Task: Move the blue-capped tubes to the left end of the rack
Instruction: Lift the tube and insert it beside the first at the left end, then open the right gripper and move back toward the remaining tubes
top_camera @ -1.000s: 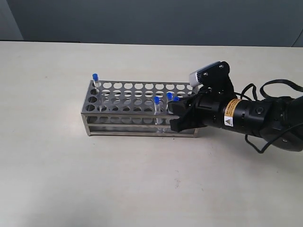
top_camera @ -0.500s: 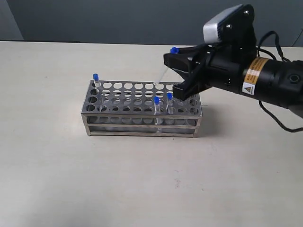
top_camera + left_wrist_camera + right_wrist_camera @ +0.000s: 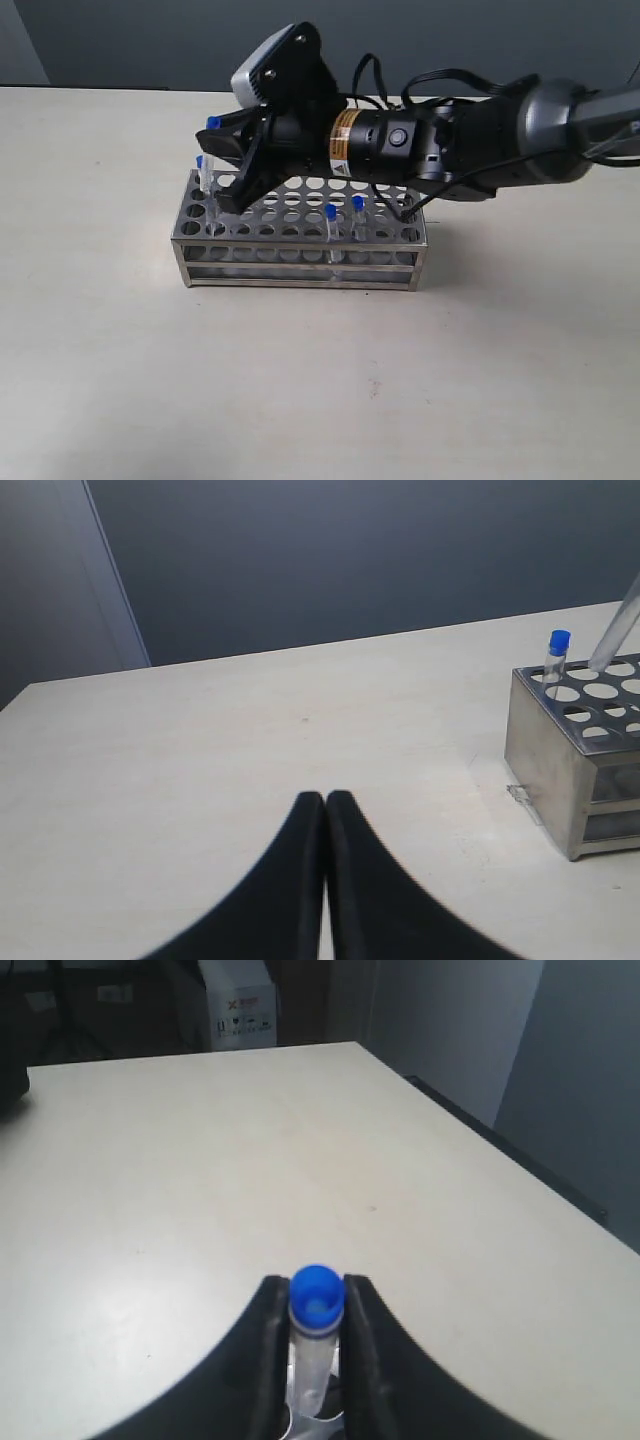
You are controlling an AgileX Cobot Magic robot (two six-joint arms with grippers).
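**A:** What is your right gripper (image 3: 317, 1345) holding?

**B:** Its two black fingers are pinching a slim clear tube with a bright blue cap (image 3: 317, 1303), gripped just under the cap. In the exterior view it hangs over the left end of the rectangular silver stainless-steel rack (image 3: 300, 252), and it is tilted, not plumb.

**A:** Where's the tip?

**B:** The left wrist view puts it above the top plate, near the second blue-capped tube (image 3: 556, 652) already standing in the end corner. I can't tell whether it is over a hole or over the metal between holes.

**A:** And everything else?

**B:** Two more blue-capped tubes (image 3: 330, 218) stand side by side right of the rack's middle, not yet moved. Your left gripper (image 3: 325, 802) is pressed together with nothing in it. It sits low over the pale table (image 3: 200, 750), well apart from the rack.

**A:** What should you watch for?

**B:** The tilt. If you press down at this angle, the tip will likely catch on the plate. The tube could then slide in the fingers or push the rack across the table. The lower finger is also close to the standing corner tube and could knock it. I'd straighten the tube before lowering.
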